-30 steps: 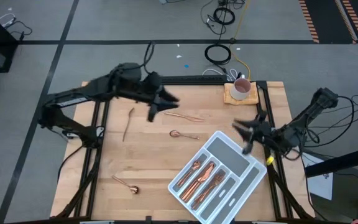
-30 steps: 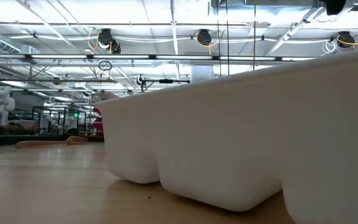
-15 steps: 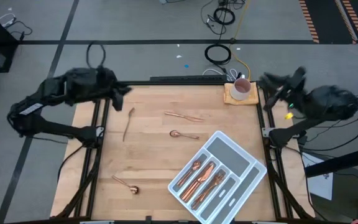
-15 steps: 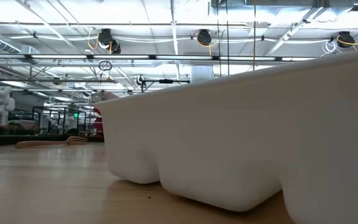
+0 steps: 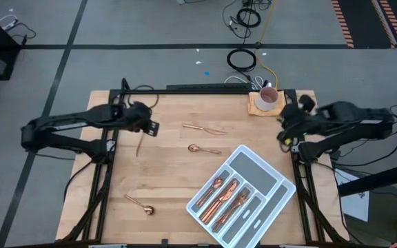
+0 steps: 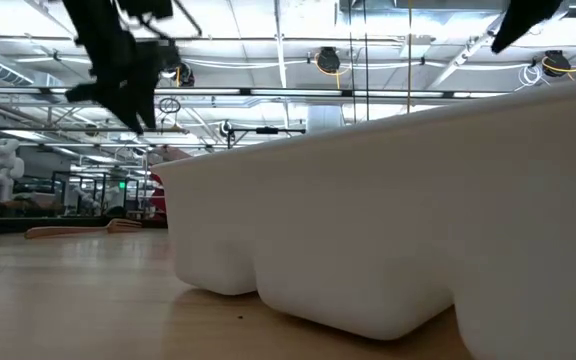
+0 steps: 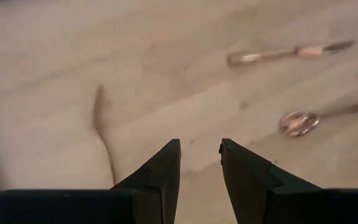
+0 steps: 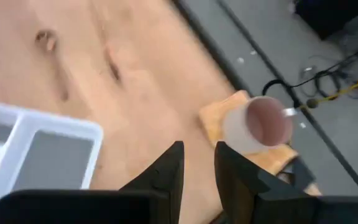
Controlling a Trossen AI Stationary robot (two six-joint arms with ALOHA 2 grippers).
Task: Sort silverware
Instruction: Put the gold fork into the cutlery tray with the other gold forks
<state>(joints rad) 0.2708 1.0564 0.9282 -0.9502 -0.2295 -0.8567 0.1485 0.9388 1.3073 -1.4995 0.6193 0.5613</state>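
Copper silverware loose on pale wood-grain desk [image 5: 171, 172]; both fingers empty.

Left gripper [image 7: 200, 149]: tapered dark fingers slightly parted, slim knife [image 7: 102, 134] beside them, spoon [image 7: 301, 121] beyond. Right gripper [image 8: 198, 152] likewise parted, near a cylindrical mug [image 8: 260, 124]. The high view shows pieces, seemingly spoons, knives and forks, in the ribbed grey tray [image 5: 257, 169].

Two matte-black, multi-jointed arms. Left gripper [image 7: 200, 155] and right gripper [image 8: 197, 158] each carry two dark, wedge-shaped fingers tapering to blunt tips. A small yellow marking shows beside the right arm's wrist.
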